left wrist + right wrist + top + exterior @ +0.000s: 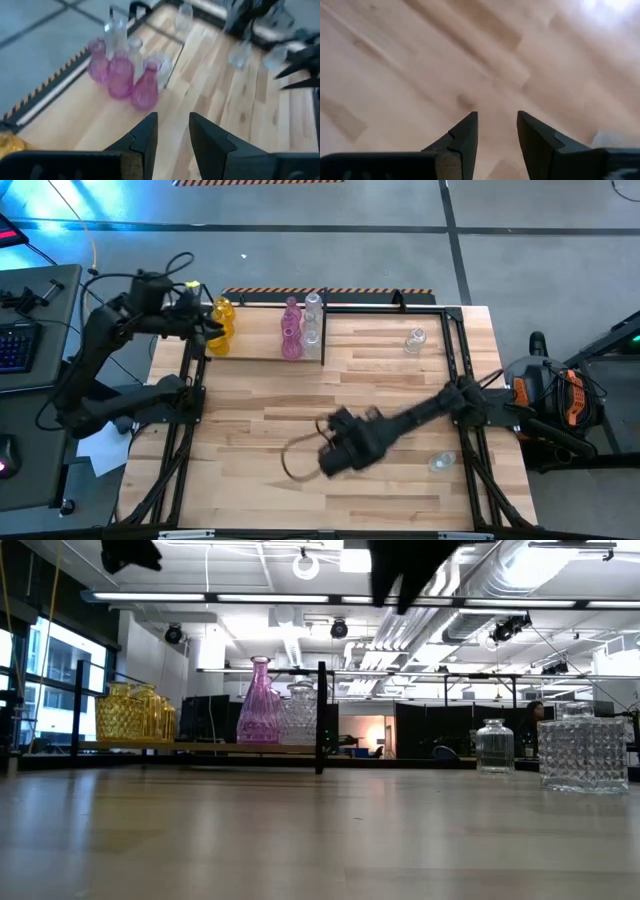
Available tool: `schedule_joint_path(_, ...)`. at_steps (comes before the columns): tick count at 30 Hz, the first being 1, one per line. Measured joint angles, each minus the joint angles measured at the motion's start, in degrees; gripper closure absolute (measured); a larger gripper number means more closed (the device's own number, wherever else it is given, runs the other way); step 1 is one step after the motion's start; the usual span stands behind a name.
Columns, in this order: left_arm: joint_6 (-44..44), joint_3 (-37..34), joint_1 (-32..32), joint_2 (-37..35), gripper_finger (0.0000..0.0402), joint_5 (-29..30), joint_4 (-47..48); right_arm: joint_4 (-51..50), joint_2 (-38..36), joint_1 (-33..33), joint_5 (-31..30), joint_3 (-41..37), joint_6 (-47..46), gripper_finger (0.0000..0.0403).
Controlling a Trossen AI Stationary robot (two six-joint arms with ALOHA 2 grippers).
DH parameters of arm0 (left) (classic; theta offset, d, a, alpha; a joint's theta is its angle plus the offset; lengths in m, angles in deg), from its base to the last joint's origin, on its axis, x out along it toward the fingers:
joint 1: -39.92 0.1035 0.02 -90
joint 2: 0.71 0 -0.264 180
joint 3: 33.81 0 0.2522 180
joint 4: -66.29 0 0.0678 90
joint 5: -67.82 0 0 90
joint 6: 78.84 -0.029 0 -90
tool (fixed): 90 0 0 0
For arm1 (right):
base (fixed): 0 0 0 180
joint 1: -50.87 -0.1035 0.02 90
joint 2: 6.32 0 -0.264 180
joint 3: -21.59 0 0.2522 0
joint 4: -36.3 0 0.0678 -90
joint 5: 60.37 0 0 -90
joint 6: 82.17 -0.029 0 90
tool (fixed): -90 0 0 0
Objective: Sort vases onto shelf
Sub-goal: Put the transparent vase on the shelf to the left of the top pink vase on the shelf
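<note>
- The low black metal-rod shelf (262, 358) with its pale wood board sits at about 11 o'clock on the butcher-block tabletop (380, 380), seen from above.
- On the shelf, the amber-yellow faceted glass vases (221, 323) stand at its 9 o'clock end. The pink ribbed glass vases (291, 330) stand near its 3 o'clock end, with clear glass vases (313, 315) just beside them against the black upright divider (321, 718).
- Three clear glass vases are not yet shelved. One small clear vase (416, 340) stands at about 1 o'clock on the table, past the divider. Another clear faceted vase (441, 463) stands near the table's edge at about 4 o'clock.
- The left gripper (172, 131) hovers over the shelf's 9 o'clock end, near the yellow group. Its claw is released, fingers parted with nothing between them.
- The right gripper (496, 131) hangs over bare wood near the table's middle, toward 6 o'clock. Its claw is also released and grasps nothing.
- Judged step: between placements, with the yellow and pink groups set and the right arm free to fetch a loose clear vase.
- The next move likely calls for the right arm to swing toward 4 o'clock, straddle the faceted vase with its fingers, close on the body or neck, and carry it to the clear group.
- Setting it down needs care, since the vases by the divider stand close together.
</note>
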Motion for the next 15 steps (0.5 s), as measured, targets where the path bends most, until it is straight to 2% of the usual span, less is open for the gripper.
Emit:
schedule_joint_path(5, 2.7, 0.0, 0.0, -3.9, 0.0298, -0.3, -1.4, -4.6, -0.1, 8.8, 3.2, 4.1, 20.5, 0.0285)
schedule_joint_path(9, 3.9, 0.0, 0.0, -6.6, 0.0298, -0.2, -0.1, -7.1, -0.4, 16.8, 4.1, 6.7, 32.8, 0.0285)
schedule_joint_path(15, 4.9, 0.0, 0.0, -11.7, 0.0298, 1.0, 3.5, -7.3, -4.4, 29.2, 3.3, 8.1, 42.0, 0.0285)
